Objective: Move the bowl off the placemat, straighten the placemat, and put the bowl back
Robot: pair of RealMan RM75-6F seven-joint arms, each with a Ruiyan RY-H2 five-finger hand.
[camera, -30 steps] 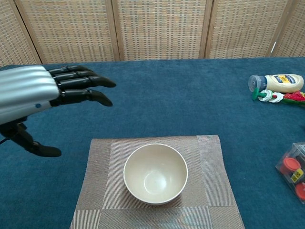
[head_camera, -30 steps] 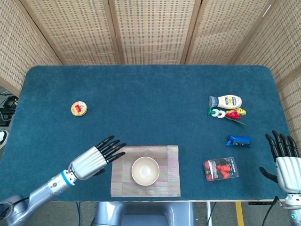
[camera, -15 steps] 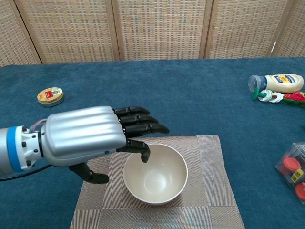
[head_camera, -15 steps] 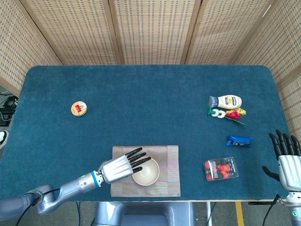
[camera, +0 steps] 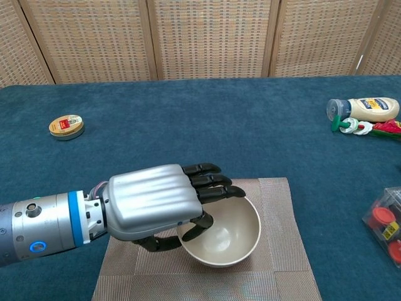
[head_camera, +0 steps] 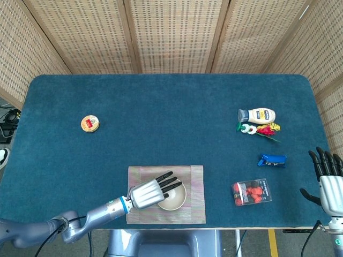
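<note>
A cream bowl (head_camera: 176, 199) (camera: 230, 241) stands on the striped placemat (head_camera: 196, 208) (camera: 283, 216) near the table's front edge. My left hand (head_camera: 150, 191) (camera: 160, 202) reaches over the bowl's left rim with three fingers stretched flat above the opening. The thumb dips down at the rim on the bowl's left side and pinches the rim against a bent finger. The hand hides the left part of the bowl and of the mat. At the far right edge of the head view my right hand (head_camera: 328, 179) hangs with its fingers apart, holding nothing.
A small round tin (head_camera: 90, 123) (camera: 66, 126) lies far left. On the right are a mayonnaise bottle (head_camera: 258, 115) (camera: 365, 108), a green and red bundle (head_camera: 258, 129), a blue packet (head_camera: 272, 160) and a clear box of red pieces (head_camera: 251, 192) (camera: 385, 224).
My left hand has swung in from the left, first above the mat and now over the bowl's rim. The bowl has shifted a little to the right. The right hand has sunk slightly.
</note>
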